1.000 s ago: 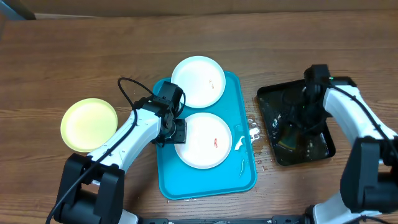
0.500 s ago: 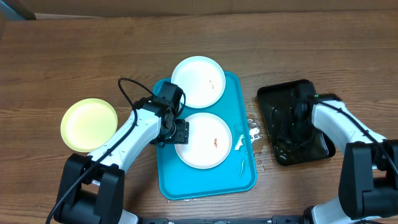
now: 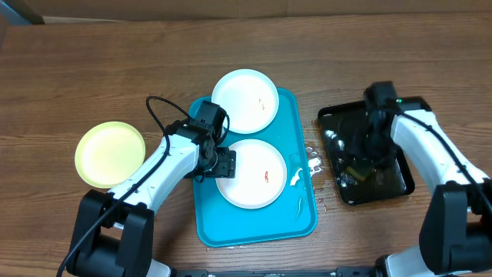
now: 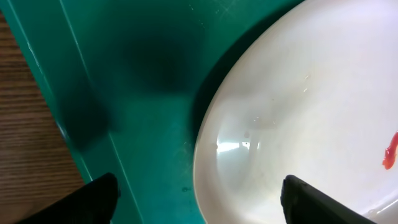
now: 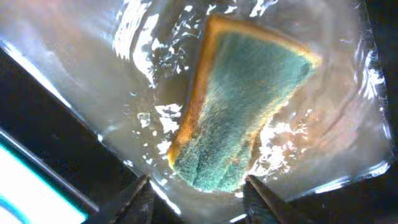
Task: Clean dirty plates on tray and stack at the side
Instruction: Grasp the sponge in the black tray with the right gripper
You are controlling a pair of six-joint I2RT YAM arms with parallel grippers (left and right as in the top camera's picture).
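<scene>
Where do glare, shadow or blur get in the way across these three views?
Left wrist: a bright glare spot on the white plate, a soft dark shadow on the turquoise tray, and the fingertips out of focus at the bottom corners. Right wrist: white wet glints around the sponge. Overhead: evenly lit and sharp, with small glints in the black tray.

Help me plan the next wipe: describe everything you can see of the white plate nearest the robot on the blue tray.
The plate is round, shallow and glossy white, seemingly smooth plastic or ceramic. It lies flat on the near half of the turquoise tray, with a small red-orange smear right of its centre. The left pincer stands open over its left rim; contact cannot be told. A second white plate lies just beyond.
</scene>
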